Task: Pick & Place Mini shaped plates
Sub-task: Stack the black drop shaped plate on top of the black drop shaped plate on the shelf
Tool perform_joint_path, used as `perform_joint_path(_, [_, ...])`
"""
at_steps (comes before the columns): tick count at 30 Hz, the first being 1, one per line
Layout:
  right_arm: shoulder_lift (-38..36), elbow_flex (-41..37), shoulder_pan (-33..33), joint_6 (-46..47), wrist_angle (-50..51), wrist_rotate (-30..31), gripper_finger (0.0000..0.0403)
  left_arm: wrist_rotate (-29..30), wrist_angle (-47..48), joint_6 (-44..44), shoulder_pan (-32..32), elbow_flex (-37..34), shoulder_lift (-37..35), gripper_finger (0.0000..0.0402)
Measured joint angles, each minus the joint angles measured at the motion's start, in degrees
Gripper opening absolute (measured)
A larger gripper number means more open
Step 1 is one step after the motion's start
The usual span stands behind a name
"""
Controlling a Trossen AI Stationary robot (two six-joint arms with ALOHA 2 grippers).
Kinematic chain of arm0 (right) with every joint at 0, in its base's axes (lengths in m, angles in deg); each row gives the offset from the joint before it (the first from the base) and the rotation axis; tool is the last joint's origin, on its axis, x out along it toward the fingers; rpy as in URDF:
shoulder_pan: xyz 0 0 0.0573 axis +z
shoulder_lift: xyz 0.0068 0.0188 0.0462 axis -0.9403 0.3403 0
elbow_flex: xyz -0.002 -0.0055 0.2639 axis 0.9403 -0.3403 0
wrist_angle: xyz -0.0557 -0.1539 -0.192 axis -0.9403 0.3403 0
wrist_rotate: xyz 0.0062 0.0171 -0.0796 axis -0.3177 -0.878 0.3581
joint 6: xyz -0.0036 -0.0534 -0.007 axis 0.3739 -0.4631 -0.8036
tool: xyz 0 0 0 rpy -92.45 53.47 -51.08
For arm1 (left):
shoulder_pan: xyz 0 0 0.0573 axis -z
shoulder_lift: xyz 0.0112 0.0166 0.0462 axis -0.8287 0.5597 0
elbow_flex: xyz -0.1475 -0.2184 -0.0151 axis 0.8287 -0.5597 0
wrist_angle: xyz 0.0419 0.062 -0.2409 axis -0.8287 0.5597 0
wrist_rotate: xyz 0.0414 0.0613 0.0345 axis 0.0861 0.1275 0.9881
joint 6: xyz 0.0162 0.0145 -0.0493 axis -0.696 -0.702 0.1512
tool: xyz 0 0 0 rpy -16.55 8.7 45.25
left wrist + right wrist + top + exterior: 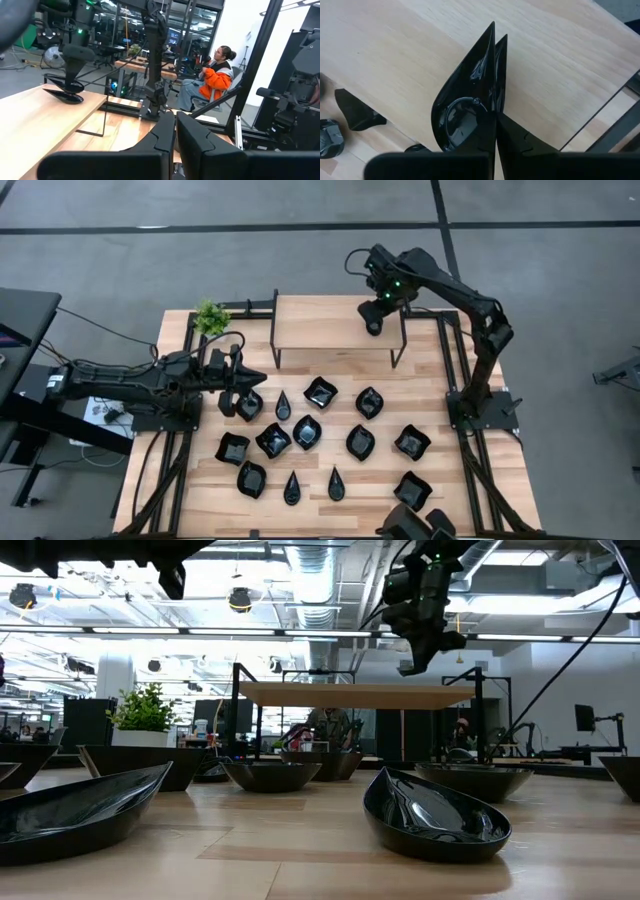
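Note:
Several mini shaped plates (307,432), glossy black, rest on their bases across the wooden table. Some are teardrops, some have wavy rims. A raised wooden shelf (320,320) stands at the far middle. My right gripper (372,320) hangs over the shelf's right end, shut on a teardrop plate (465,105). The left wrist view shows that plate (64,92) low over the shelf top. My left gripper (258,378) is shut and holds nothing, level above the plates at the table's left. My right gripper pinches the teardrop plate's rim (490,102) near its wide end between its two fingers. The fingers come steeply from above. The pointed tip (493,25) points away from the fingers, over the shelf. Whether the plate's base touches the shelf, I cannot tell.
A small green potted plant (210,317) stands at the table's far left corner. More black plates (415,525) lie piled at the near right edge. The shelf's black metal legs (403,345) stand on the table. A seated person in orange (215,82) shows beyond the table.

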Motion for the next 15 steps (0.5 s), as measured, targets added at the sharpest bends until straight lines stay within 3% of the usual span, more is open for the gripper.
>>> perform_joint_path(15, [-0.09,0.02,-0.02,1.38,-0.74,1.55,0.0001,0.00,0.03,1.43,0.00,0.00,0.00,0.0019])
